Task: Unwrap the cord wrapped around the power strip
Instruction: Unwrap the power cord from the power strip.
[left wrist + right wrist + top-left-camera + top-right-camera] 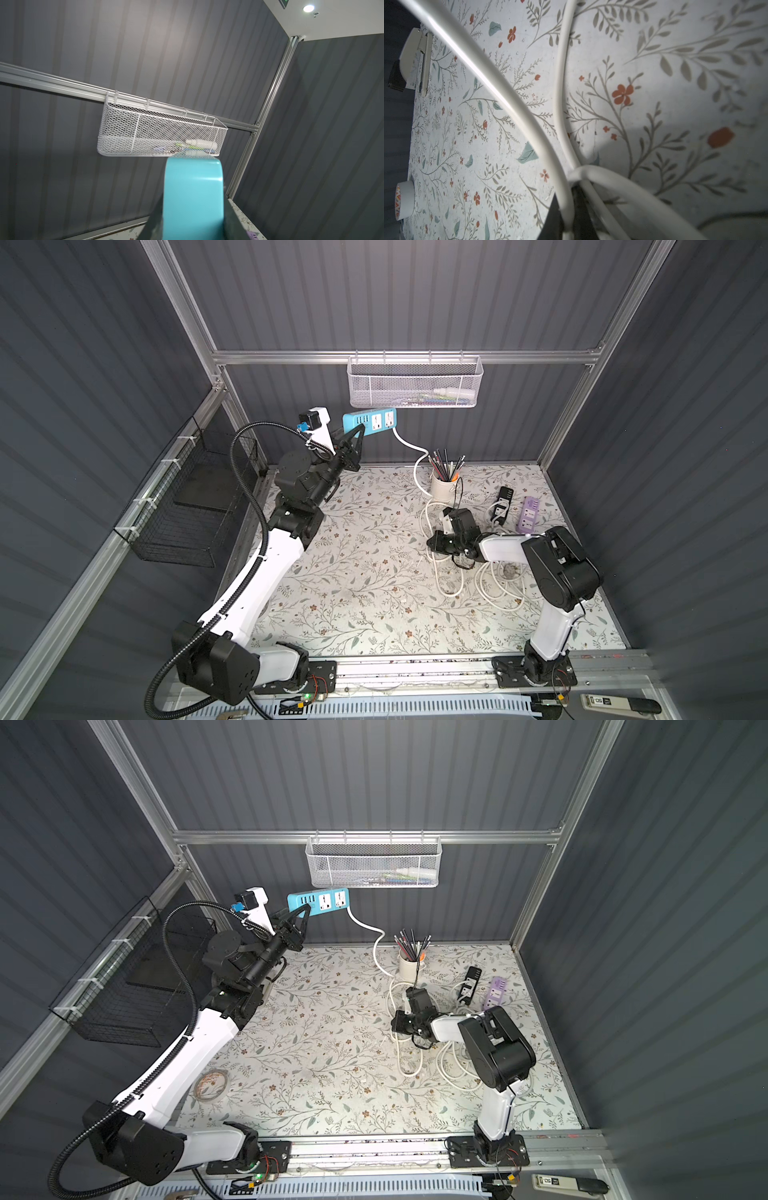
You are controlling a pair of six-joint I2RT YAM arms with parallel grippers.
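A light-blue power strip (pixel 370 422) (pixel 318 902) hangs in the air by the back wall, just under the white mesh basket. My left gripper (pixel 355 435) (pixel 300 914) is shut on its left end. In the left wrist view the strip (pixel 193 197) fills the gap between the dark fingers (pixel 230 222). Its white cord (pixel 409 444) (pixel 365 924) drops from the right end, passes the pencil cup and lies in loose loops on the table. My right gripper (pixel 434 544) (pixel 399 1025) sits low over those loops, shut on the cord (pixel 500 89) where strands cross (pixel 568 216).
A white cup of pencils (pixel 442 485) stands close behind the right gripper. A black power strip (pixel 500 506) and a purple one (pixel 528 514) lie at the back right. The white mesh basket (pixel 413 383) hangs on the back rail, a black wire basket (pixel 187 506) on the left wall. A tape roll (pixel 212 1083) lies front left.
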